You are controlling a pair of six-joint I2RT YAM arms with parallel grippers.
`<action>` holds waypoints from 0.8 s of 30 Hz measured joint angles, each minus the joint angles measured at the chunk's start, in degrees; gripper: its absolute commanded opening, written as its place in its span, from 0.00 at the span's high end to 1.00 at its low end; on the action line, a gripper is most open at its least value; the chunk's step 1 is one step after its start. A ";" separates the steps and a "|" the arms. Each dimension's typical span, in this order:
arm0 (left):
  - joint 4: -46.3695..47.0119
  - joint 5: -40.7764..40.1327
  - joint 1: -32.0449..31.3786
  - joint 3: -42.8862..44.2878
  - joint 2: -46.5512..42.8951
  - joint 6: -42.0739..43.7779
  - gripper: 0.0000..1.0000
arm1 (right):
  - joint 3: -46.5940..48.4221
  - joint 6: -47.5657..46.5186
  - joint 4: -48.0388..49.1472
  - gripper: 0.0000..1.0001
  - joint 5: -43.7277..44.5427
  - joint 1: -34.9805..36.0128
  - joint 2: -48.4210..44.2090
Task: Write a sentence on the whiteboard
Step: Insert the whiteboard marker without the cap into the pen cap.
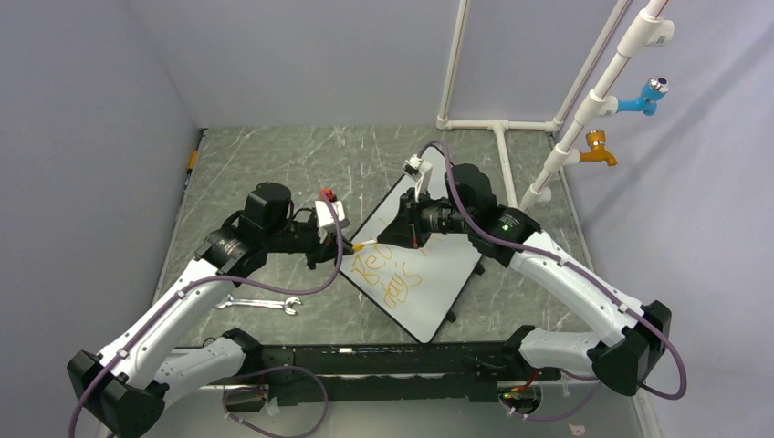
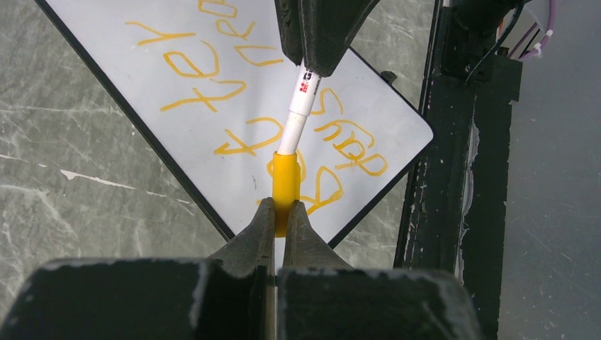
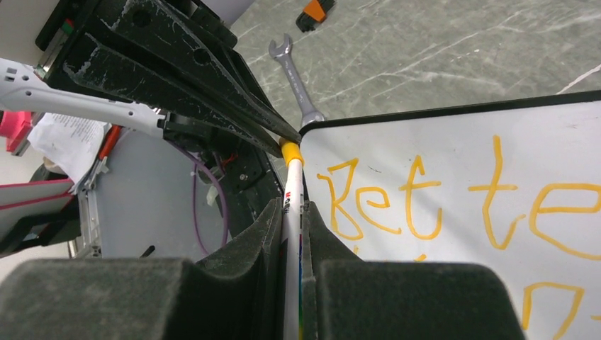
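Observation:
The whiteboard (image 1: 447, 274) lies turned like a diamond on the table, with the orange sentence (image 1: 388, 274) reading "Better" over "days". Above its left corner a white marker (image 1: 365, 245) is held level between both arms. My left gripper (image 2: 283, 209) is shut on the marker's yellow cap (image 2: 285, 177), which sits on the end of the barrel (image 2: 296, 120). My right gripper (image 3: 292, 212) is shut on that white barrel (image 3: 292, 191). In the right wrist view the cap (image 3: 290, 151) meets the left fingers (image 3: 212, 106) beside the lettering (image 3: 418, 205).
A silver wrench (image 1: 260, 303) lies on the table left of the board. White pipes with a blue and an orange tap (image 1: 602, 91) stand at the back right. A small orange item (image 1: 193, 161) is at the far left edge. The black base rail (image 1: 383, 360) runs along the near edge.

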 measured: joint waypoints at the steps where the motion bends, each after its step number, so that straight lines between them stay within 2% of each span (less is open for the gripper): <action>1: -0.39 -0.02 0.02 0.00 0.00 0.26 1.00 | 0.33 -0.22 -0.15 1.00 -0.50 0.00 0.63; 9: -2.71 -0.04 0.11 0.00 0.02 0.90 1.00 | 4.92 -4.90 -4.76 1.00 -4.00 0.37 5.55; 24: -5.60 1.57 0.22 -1.14 -2.34 0.92 1.00 | 4.92 -4.63 -2.97 1.00 -4.35 4.52 8.17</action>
